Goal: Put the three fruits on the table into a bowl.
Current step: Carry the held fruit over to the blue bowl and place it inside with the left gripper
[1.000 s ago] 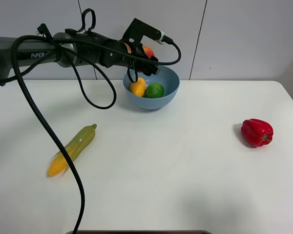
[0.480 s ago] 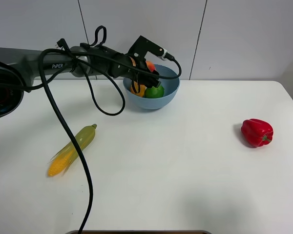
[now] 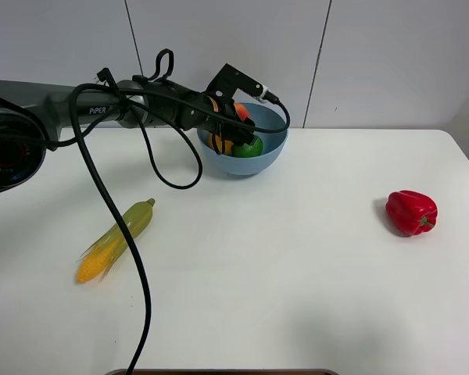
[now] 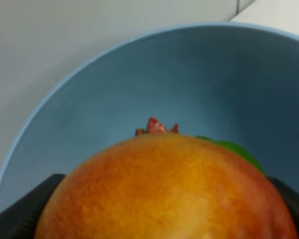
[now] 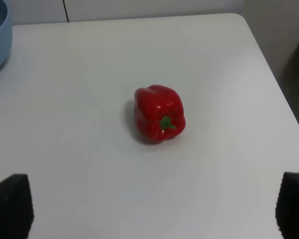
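Note:
The light blue bowl (image 3: 270, 148) stands at the back of the white table (image 3: 281, 273). Inside it lie the green lime (image 3: 251, 147) and the yellow-orange mango (image 3: 217, 144), which my left arm partly hides. My left gripper (image 3: 239, 117) is shut on the red-orange pomegranate (image 3: 241, 111), just inside the bowl's rim. In the left wrist view the pomegranate (image 4: 164, 189) fills the space between the black fingers (image 4: 20, 214), with the bowl's inner wall (image 4: 139, 79) behind and a sliver of lime (image 4: 236, 149). My right gripper (image 5: 152, 206) stands open above the table, holding nothing.
A red bell pepper (image 3: 411, 212) lies at the right of the table, and in the right wrist view this pepper (image 5: 159, 113) is ahead of the open fingers. A corn cob (image 3: 116, 240) lies at the left. A black cable (image 3: 125, 234) hangs across the left side.
My left gripper has come down with the pomegranate from above the bowl's rim to just inside the bowl. Nothing else has moved.

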Controlling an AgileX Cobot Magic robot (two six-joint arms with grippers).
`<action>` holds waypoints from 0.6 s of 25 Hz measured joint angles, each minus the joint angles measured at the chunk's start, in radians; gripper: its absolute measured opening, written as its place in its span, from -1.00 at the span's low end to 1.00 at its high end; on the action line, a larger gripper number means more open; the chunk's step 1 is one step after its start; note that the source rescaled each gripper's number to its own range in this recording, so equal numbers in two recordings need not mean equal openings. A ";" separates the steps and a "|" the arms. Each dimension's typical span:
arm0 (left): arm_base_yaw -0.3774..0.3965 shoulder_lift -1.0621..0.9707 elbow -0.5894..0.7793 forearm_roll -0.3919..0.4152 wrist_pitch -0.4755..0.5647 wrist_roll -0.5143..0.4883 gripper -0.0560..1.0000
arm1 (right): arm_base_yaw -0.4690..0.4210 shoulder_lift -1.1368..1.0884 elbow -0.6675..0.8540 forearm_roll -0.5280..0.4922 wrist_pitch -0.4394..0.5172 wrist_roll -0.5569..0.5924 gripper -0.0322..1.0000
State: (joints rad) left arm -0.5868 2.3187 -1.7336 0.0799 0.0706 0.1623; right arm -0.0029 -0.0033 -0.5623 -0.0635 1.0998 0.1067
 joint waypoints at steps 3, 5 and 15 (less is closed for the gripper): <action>0.000 0.000 0.000 0.000 -0.002 0.000 -0.89 | 0.000 0.000 0.000 0.000 0.000 0.000 0.99; 0.000 0.000 0.000 0.000 -0.003 0.000 -0.89 | 0.000 0.000 0.000 0.000 0.000 0.000 0.99; 0.000 0.000 0.000 0.000 -0.015 -0.002 -0.24 | 0.000 0.000 0.000 0.000 0.000 0.000 0.99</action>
State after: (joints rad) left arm -0.5868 2.3187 -1.7336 0.0799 0.0558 0.1601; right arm -0.0029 -0.0033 -0.5623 -0.0635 1.0998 0.1067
